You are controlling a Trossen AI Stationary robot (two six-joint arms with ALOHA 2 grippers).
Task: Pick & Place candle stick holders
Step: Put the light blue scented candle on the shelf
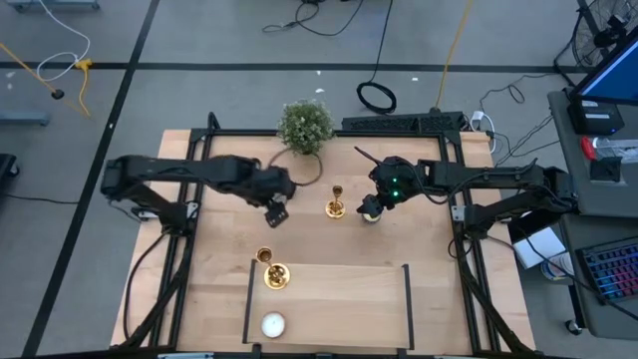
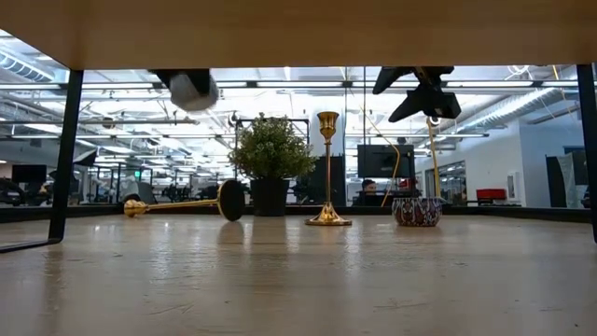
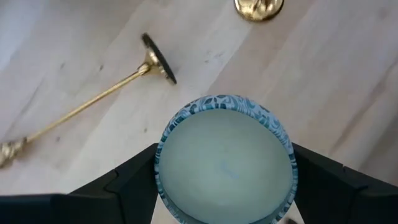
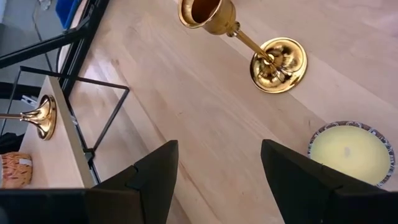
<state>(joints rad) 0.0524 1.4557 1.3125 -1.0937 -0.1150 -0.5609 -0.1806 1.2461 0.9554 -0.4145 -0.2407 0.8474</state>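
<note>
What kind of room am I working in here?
Likely a robotics lab or open office workshop: a wooden table in a black frame, loose cables on the floor, and desks with monitors.

Left arm: reaches in from the left side, bent at the elbow, wrist raised above the desk.
Left gripper [image 1: 277,211]: 2 dark fingers [image 3: 134,180] spread wide, pressed against either side of a round object.
Right arm: reaches in from the right side, wrist raised.
Right gripper [image 1: 376,204]: fingers [image 4: 158,171] apart, nothing between them.
</note>
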